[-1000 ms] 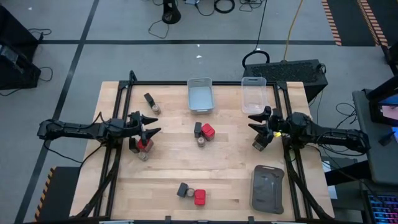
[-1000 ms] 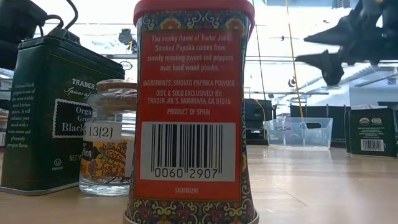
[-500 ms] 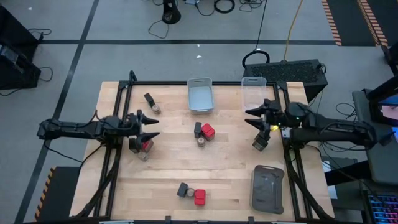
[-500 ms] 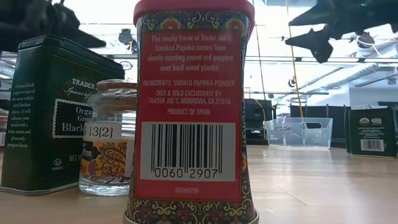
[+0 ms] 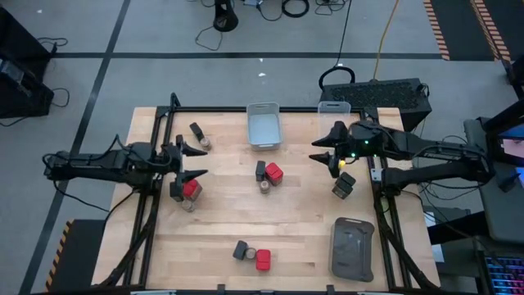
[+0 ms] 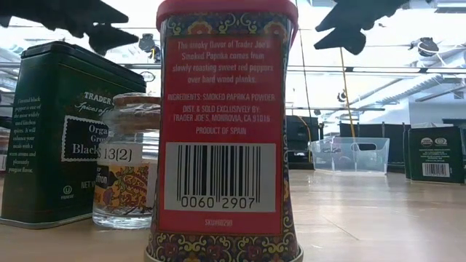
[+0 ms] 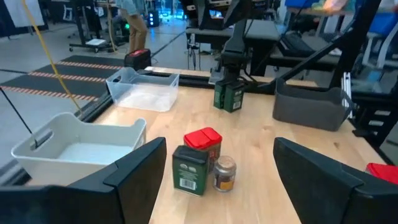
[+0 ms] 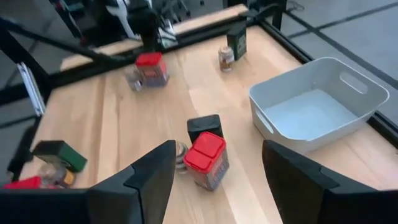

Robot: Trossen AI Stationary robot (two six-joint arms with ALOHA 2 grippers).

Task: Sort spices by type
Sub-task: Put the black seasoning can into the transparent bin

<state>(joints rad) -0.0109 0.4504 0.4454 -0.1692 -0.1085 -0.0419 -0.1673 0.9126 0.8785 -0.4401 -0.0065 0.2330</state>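
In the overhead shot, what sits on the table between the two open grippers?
The high view shows one cluster between the left gripper and right gripper: a red-capped tin, a dark green tin and a small round jar; otherwise bare wood.

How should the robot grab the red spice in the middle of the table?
Probably from above, pinching the red tin's two flat sides just under its cap. It stands upright, so its top is free. A black tin touches one side and a jar sits close, so the fingers should close across the sides that stay clear. Both end effectors, left and right, are open.
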